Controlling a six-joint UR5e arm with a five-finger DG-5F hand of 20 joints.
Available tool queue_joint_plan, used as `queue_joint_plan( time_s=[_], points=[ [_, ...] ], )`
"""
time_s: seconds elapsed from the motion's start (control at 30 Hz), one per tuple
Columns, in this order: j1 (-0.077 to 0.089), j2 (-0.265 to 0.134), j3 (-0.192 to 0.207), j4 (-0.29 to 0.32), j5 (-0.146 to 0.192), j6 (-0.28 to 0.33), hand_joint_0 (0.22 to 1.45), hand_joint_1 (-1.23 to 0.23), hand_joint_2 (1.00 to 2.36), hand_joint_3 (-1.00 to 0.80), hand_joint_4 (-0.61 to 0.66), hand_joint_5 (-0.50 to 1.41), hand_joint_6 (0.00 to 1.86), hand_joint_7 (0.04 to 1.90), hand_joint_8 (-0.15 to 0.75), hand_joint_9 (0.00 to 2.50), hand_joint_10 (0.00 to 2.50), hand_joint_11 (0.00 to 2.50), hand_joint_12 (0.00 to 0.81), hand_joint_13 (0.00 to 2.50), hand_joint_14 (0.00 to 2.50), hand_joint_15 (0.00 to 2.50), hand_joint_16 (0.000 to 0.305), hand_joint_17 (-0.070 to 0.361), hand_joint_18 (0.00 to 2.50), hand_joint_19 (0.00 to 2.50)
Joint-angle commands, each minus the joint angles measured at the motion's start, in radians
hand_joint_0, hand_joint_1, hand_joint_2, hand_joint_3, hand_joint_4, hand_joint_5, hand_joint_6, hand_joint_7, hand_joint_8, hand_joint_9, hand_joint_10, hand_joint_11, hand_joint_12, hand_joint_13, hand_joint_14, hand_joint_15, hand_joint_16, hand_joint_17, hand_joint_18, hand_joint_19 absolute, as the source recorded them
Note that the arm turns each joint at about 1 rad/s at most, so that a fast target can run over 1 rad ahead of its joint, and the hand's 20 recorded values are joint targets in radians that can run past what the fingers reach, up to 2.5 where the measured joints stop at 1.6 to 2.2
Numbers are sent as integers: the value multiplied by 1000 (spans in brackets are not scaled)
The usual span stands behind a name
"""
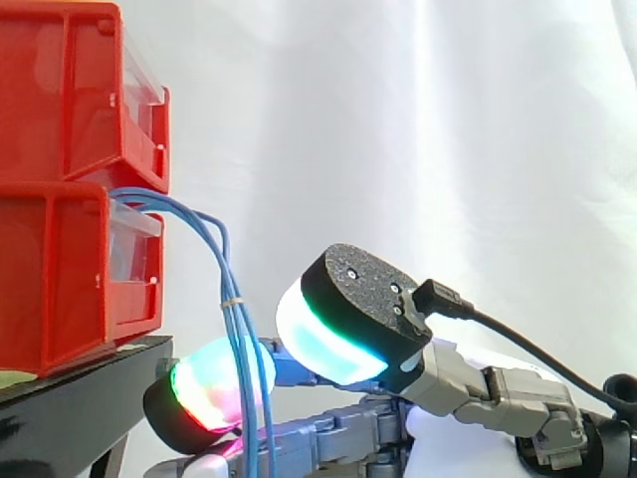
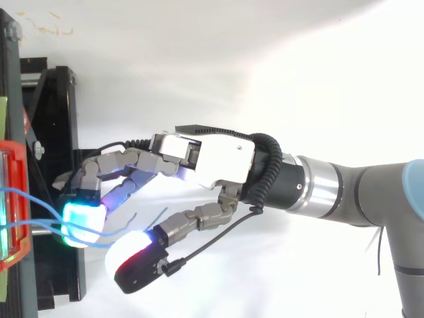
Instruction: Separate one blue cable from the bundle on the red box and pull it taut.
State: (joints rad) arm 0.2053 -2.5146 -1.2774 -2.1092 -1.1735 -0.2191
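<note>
from the top front edge of the lower red bin (image 1: 60,279), a bundle of blue cables (image 1: 221,249) arches outward and then hangs down past the bin's front. the cables run slack and close together. a pale tie (image 1: 232,299) binds them about level with the bin's lower half.

an upper red bin (image 1: 70,90) sits stacked directly on the lower red bin. a black stand (image 1: 80,383) lies under it and carries both. a white curtain (image 1: 448,119) hangs behind the bin.

out in front of the lower red bin you see the hand (image 2: 218,159), with its fingers reaching toward the bin and loosely bent. one fingertip pad (image 1: 204,393), glowing green and red in the side view, sits just off the bin's front and lower than the bin's base. the cables drop across the near face of this pad; you cannot tell whether they touch it.

the thumb pad (image 1: 323,339), glowing cyan-green under a black back, stands farther from the bin and is spread away from the fingers. an open gap shows between it and the fingertip pad.

seen from above, the cables leave the bin, cross the fingertip pad and end in that gap, with nothing pinching them.
</note>
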Motion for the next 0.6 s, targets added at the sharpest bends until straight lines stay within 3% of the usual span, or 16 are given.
queue_joint_plan(
  time_s=[0.0, 0.57],
  points=[
    [0, 0, 0, 0, 0, 1, 549, -717, 1004, -435, 229, -106, 677, 1161, 364, 873, 9, 344, 390, 462, 4, 118, 50, 113, 462, 224],
    [12, 40, 1, -6, 9, 23, 556, -704, 1006, -424, 235, -94, 719, 1164, 382, 963, 10, 384, 399, 570, 5, 154, 49, 111, 554, 255]
  ],
)
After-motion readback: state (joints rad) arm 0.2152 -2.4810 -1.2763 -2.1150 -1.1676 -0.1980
